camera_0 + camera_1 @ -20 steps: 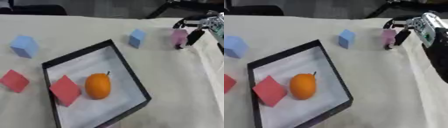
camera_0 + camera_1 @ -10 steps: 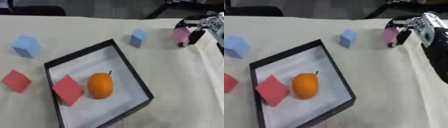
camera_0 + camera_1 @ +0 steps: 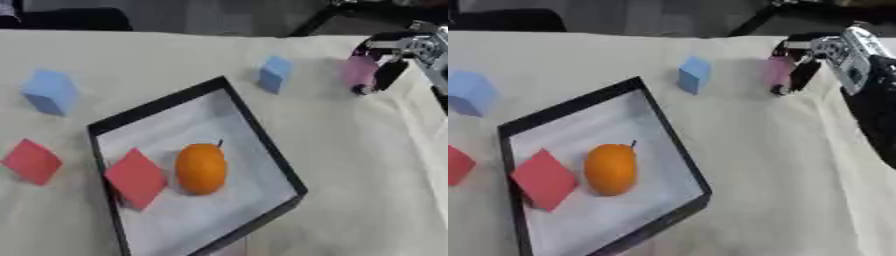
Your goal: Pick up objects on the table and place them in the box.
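Left eye view: the right robot hand reached in from the upper right, its dark fingers curled around a pink block at the far right of the cloth-covered bench. The fingertips sat just off, or on, the cloth; which could not be told. To the robot hand's left, a small blue block stood near the pink one but apart from it. Nearer the robot and farther left lay the black-rimmed box with a pale floor, set askew. Inside it rested an orange fruit with a short dark stem, and just to its left a red block, the two close together or touching. Outside the box, well away to the robot hand's left, a larger light-blue block stood on the cloth, and a second red block lay nearer the robot, by the left edge.

Right eye view: the same robot hand showed more of its silver wrist and black forearm along the right edge. Its fingers pinched the pink block, one dark finger on the block's right side and another part of the robot hand over its top. The small blue block stood to its left, the box below that. The left robot hand showed in neither view.
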Motion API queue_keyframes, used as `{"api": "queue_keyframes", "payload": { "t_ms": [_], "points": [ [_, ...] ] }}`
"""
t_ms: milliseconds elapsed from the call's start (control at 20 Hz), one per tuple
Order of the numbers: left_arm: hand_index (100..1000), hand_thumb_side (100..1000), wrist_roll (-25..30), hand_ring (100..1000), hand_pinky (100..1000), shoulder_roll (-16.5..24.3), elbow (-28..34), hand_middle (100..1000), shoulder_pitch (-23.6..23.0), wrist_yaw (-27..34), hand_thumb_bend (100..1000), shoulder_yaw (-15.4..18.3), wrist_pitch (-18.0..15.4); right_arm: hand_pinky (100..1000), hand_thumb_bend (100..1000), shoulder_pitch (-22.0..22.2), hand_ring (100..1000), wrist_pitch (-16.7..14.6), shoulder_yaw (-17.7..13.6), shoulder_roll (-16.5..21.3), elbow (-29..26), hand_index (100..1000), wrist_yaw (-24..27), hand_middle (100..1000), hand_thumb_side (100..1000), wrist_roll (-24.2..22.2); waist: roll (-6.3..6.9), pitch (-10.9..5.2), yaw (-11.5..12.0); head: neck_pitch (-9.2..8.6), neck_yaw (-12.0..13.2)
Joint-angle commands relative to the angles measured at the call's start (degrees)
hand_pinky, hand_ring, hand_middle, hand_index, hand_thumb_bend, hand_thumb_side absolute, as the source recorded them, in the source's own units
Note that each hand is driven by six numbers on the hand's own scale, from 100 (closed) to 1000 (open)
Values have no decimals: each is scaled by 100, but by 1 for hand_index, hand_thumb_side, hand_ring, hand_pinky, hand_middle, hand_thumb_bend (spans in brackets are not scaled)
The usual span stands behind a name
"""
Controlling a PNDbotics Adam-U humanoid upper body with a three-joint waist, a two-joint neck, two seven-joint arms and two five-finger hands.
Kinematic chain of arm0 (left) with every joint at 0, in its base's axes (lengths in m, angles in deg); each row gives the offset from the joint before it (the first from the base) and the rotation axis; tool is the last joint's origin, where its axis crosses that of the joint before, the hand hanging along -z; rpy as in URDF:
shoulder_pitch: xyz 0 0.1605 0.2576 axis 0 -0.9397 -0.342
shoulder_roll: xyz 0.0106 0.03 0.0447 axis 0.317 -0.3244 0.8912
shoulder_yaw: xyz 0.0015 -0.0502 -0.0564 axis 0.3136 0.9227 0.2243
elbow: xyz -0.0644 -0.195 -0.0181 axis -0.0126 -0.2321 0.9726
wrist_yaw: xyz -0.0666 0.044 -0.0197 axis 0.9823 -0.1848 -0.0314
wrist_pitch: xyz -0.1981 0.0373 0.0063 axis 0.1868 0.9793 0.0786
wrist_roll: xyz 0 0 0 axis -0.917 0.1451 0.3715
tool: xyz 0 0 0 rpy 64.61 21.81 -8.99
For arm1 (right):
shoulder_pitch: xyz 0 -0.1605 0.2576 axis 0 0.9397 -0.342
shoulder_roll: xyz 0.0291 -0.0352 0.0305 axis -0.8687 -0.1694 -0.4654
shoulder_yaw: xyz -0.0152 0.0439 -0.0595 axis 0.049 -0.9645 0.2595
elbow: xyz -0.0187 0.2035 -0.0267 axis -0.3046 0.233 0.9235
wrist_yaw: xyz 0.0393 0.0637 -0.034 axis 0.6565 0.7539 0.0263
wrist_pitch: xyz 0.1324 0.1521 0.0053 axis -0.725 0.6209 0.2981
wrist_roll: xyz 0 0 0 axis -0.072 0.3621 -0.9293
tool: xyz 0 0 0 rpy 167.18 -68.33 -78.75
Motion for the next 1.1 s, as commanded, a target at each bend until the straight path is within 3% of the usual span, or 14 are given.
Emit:
{"api": "queue_keyframes", "payload": {
  "t_ms": [50,200,350,650,850,1100],
  "points": [
    [894,791,-3,850,922,170,87,851,-8,-15,509,35,-7,854,188,-156,719,69,-5,122,-261,603,47,472,100,89,-57,-220,-29,59,15],
    [894,790,-12,850,923,189,75,851,-78,-15,509,46,-10,846,195,-239,709,69,112,142,-651,603,179,471,100,113,-45,-320,-113,175,65],
    [894,790,-34,850,923,204,54,851,-169,-18,509,68,-12,834,213,-289,698,94,463,247,-1453,616,484,483,100,39,-31,-425,-236,308,154],
    [895,785,-43,849,922,242,24,852,-277,-4,511,77,-36,820,224,-415,679,724,1190,316,-3021,633,1269,499,100,-283,3,-649,-403,522,227],
    [896,783,-62,849,922,243,3,851,-309,38,510,75,-66,815,235,-719,675,1184,1719,8,-3665,639,1561,505,100,-709,22,-804,-465,628,233],
    [895,781,-65,849,922,228,-33,851,-302,118,508,60,-90,805,248,-1130,662,1523,2324,-585,-4023,640,1751,505,100,-1137,29,-955,-469,694,174]
  ]
}}
